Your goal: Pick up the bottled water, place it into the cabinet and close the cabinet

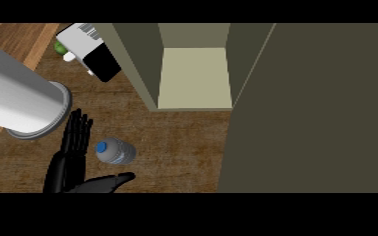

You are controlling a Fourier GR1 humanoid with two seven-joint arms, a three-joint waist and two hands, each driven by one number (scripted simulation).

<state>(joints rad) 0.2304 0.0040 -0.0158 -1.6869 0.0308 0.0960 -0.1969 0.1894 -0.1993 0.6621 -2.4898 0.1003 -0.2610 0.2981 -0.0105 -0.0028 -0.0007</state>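
Note:
The water bottle (pixel 116 152), clear with a blue cap, stands upright on the wooden counter (pixel 177 145), seen from above. My left hand (pixel 65 167) is at the lower left, just left of the bottle. Its fingers (pixel 76 132) are straight and point away from me, and its thumb (pixel 107 181) reaches out below the bottle, so the bottle sits in the gap between them without being gripped. The cabinet (pixel 193 77) is open ahead, showing a pale bare shelf. Its dark door (pixel 306 110) swings out to the right. My right hand does not show.
A large pale grey cylinder (pixel 29 102) with a rim fills the left edge, close to my fingers. A white box with a black side (pixel 92 50) and a small green item (pixel 59 46) lie at the back left beside the cabinet wall.

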